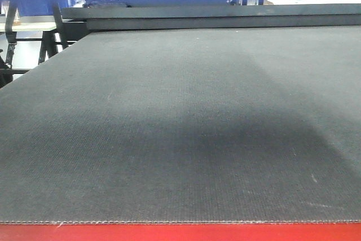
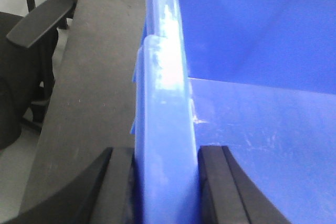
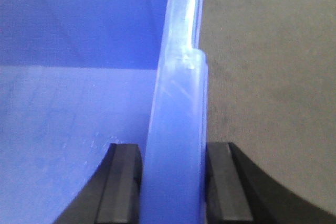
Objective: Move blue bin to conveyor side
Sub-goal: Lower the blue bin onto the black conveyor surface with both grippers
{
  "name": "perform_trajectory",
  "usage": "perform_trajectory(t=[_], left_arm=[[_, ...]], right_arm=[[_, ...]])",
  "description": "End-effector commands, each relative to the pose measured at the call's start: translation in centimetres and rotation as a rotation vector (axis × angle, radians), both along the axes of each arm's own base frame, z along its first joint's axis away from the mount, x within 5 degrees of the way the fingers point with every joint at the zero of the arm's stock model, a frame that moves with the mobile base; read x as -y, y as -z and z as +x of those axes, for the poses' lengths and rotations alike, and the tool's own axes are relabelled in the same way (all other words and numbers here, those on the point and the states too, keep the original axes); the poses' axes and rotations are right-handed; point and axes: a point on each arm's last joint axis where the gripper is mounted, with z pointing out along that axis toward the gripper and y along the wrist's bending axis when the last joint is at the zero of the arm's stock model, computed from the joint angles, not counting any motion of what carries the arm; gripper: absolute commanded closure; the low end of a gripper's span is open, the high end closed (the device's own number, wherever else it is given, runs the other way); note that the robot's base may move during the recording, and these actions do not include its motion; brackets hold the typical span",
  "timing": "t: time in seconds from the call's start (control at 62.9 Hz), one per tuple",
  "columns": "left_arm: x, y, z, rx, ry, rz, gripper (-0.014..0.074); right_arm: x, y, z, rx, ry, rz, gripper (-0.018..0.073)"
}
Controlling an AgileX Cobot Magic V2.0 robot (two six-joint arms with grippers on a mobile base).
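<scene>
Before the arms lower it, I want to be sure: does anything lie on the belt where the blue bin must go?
Nothing visible does. The conveyor belt shows bare from front hem to far frame. Both grippers, left gripper and right gripper, clamp the blue bin by its rims.

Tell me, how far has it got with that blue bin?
Gripping looks done: the left gripper and right gripper each clamp a rim of the blue bin. The carry is in hand. Left: setting it down; the front view shows the conveyor belt bare.
</scene>
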Motion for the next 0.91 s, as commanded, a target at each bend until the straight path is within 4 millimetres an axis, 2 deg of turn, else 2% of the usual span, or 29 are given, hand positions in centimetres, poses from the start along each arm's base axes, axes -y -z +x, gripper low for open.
perform_trajectory(t=[0.0, 0.064, 0.127, 0.207, 0.398, 0.541, 0.716, 0.891], left_arm=[[-0.4, 0.3, 1.6, 0.152, -0.032, 0.031, 0.0615], [-0.5, 2.1, 2.9, 0.17, -0.043, 0.027, 0.0615], [-0.7, 3.8, 4.3, 0.191, -0.055, 0.026, 0.0615], [-0.7, 5.8, 5.7, 0.174, -0.059, 0.026, 0.0615], [0.9, 8.8, 8.9, 0.137, -0.009, 0.025, 0.0615], [2.1, 10.9, 10.6, 0.087, 0.023, 0.025, 0.0615], [2.2, 12.3, 11.6, 0.046, 0.026, 0.028, 0.0615], [2.2, 12.2, 11.7, 0.059, 0.026, 0.035, 0.0615]], right_arm=[[0.3, -0.2, 1.6, 0.138, 0.021, -0.044, 0.0648], [0.1, 1.3, 2.7, 0.153, 0.022, -0.058, 0.0648], [-0.2, 3.7, 3.7, 0.175, 0.017, -0.056, 0.0648], [-0.5, 5.4, 4.4, 0.22, 0.01, -0.045, 0.0648], [-0.1, 8.8, 6.7, 0.196, 0.034, -0.05, 0.0648], [0.5, 10.4, 8.2, 0.148, 0.064, -0.049, 0.0648], [0.4, 12.2, 9.9, 0.122, 0.068, -0.054, 0.0648], [0.2, 12.7, 10.7, 0.136, 0.067, -0.051, 0.0648]])
